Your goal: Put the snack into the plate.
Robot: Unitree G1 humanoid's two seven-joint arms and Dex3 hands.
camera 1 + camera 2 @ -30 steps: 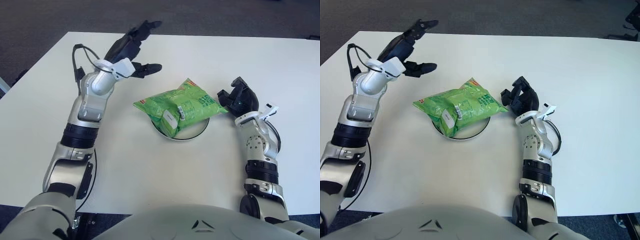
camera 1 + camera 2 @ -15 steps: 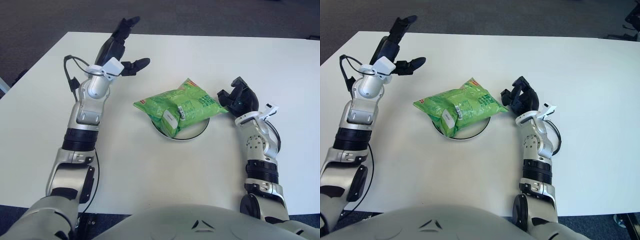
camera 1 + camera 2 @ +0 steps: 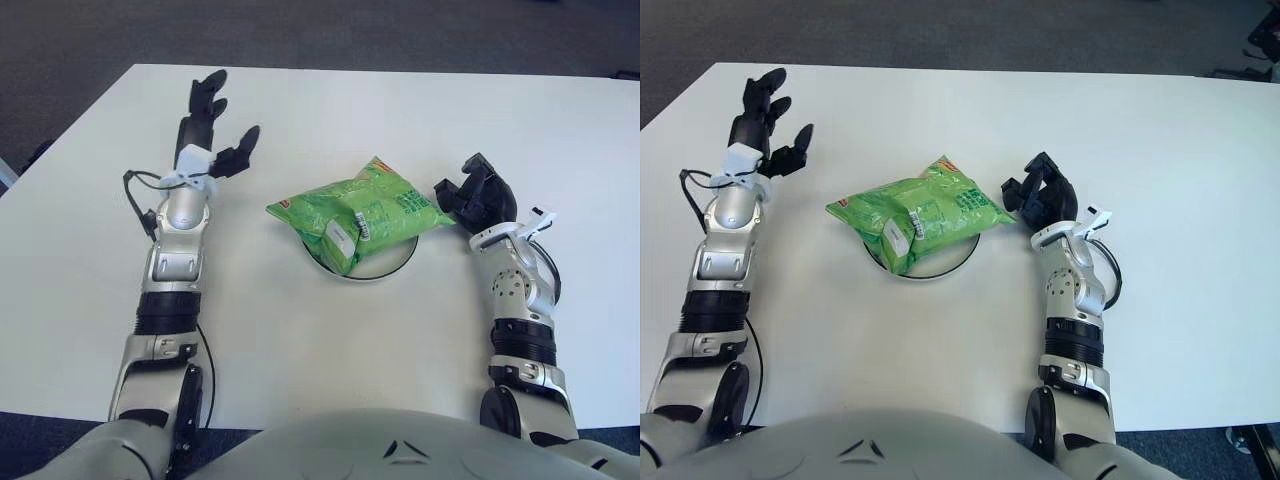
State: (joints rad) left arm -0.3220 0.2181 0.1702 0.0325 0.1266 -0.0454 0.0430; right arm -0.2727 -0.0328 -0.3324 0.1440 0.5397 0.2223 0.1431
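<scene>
The green snack bag [image 3: 357, 212] lay across the white plate [image 3: 392, 261], overhanging its rim, so the placing looked done. The left hand [image 3: 210, 128] hung well off to the left, fingers spread and empty; the right hand [image 3: 478, 194] sat just beside the bag, fingers loosely curled, holding nothing. Next, probably just parking both arms.
</scene>
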